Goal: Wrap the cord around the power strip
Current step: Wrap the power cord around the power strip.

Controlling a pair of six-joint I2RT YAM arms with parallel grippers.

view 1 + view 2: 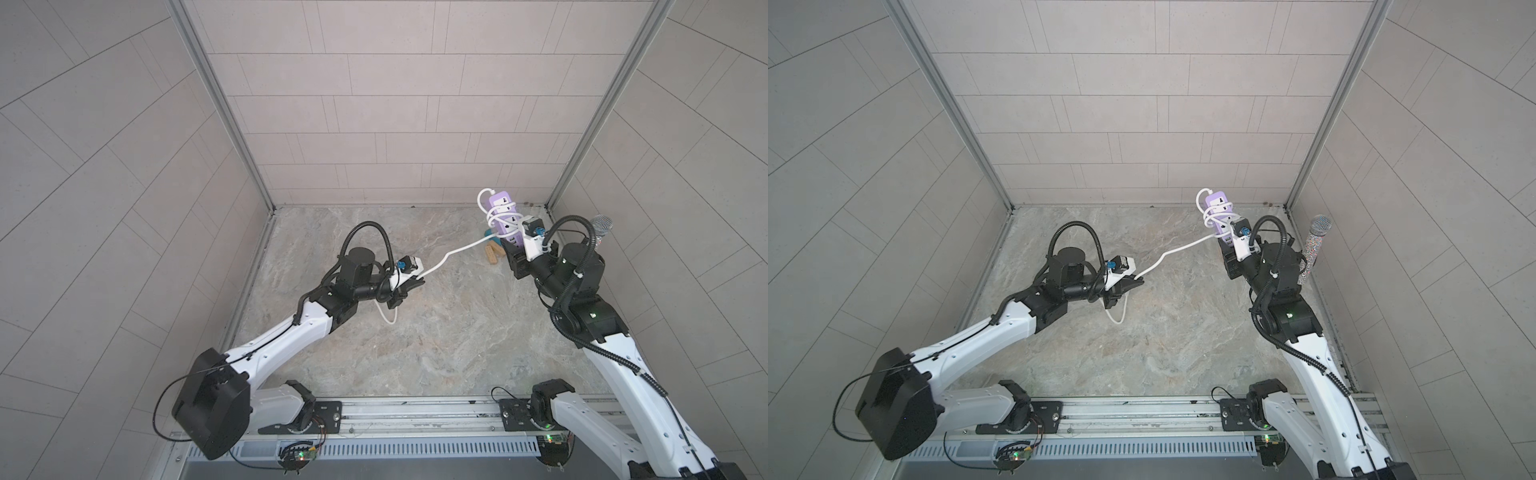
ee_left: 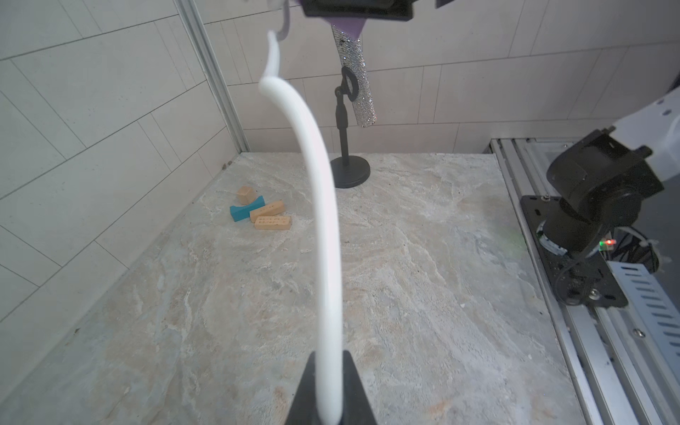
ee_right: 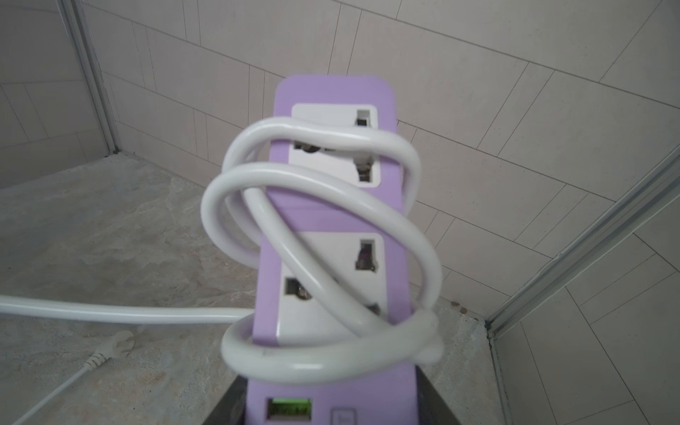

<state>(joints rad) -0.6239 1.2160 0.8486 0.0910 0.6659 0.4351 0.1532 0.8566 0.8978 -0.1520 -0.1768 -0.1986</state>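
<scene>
The lilac power strip (image 1: 500, 203) (image 1: 1217, 202) (image 3: 323, 220) is held upright off the floor near the back right corner. My right gripper (image 1: 510, 245) (image 1: 1226, 246) (image 3: 331, 408) is shut on its lower end, by the USB ports. The white cord (image 1: 465, 248) (image 1: 1183, 247) (image 3: 316, 176) loops loosely around the strip about three times. From there it spans the air to my left gripper (image 1: 417, 279) (image 1: 1138, 281) (image 2: 330, 355), which is shut on the cord (image 2: 323, 184). The slack hangs below that gripper, and the plug (image 3: 117, 344) lies on the floor.
A teal block (image 2: 239, 213) and tan wooden blocks (image 2: 270, 217) (image 1: 492, 251) lie on the marble floor under the strip. A glittery microphone (image 1: 600, 228) (image 1: 1316, 245) (image 2: 355, 73) on a black stand (image 2: 349, 169) rises by the right wall. Tiled walls enclose three sides; a metal rail (image 1: 415, 415) runs along the front.
</scene>
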